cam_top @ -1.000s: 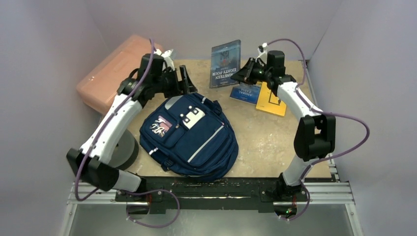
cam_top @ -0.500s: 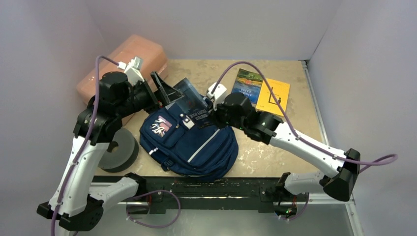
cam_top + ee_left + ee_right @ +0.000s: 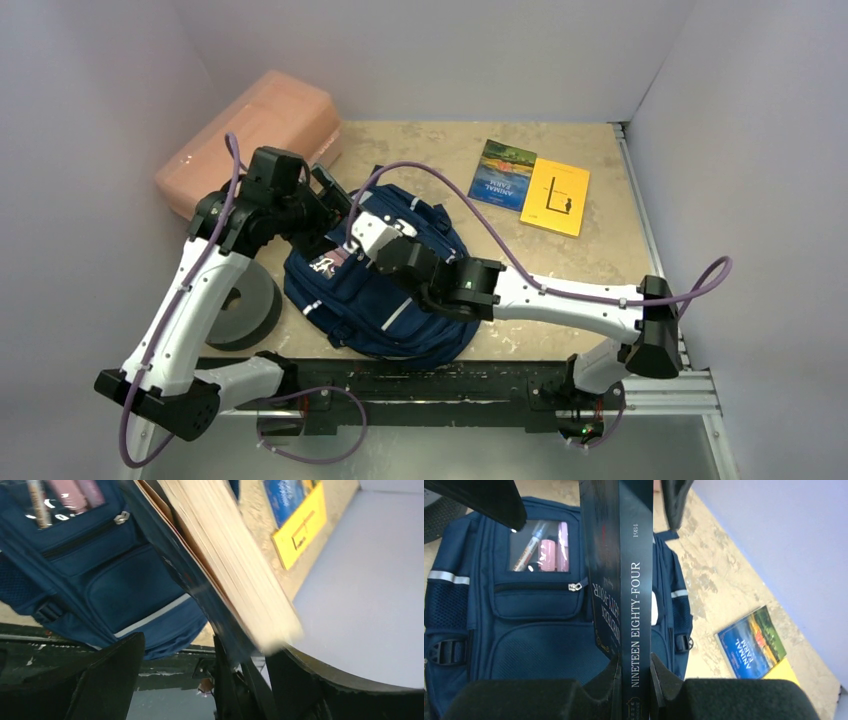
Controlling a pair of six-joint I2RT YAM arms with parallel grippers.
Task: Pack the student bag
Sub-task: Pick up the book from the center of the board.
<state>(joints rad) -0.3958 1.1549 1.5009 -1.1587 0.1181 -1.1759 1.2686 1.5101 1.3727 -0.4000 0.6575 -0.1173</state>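
Note:
The navy student bag [image 3: 345,295] lies flat at the table's middle, front pockets up; it also shows in the left wrist view [image 3: 115,580] and the right wrist view [image 3: 534,645]. My right gripper [image 3: 634,667] is shut on the spine of a dark blue book, "Nineteen Eighty-Four" [image 3: 634,605], and holds it over the bag's front. My left gripper [image 3: 210,647] is open at the bag's top end [image 3: 335,200]. The book's far corner and page edges [image 3: 220,555] lie between its spread fingers. The bag's opening is hidden.
Two books lie at the back right: "Animal Farm" [image 3: 503,173] and a yellow one [image 3: 555,195]. A salmon-pink box [image 3: 250,135] stands at the back left. A grey round roll [image 3: 245,305] sits left of the bag. Walls enclose three sides.
My right arm has swung from the back right across to the bag, carrying the book with it. My left gripper has shifted at the bag's top, and the book's end now lies between its fingers.

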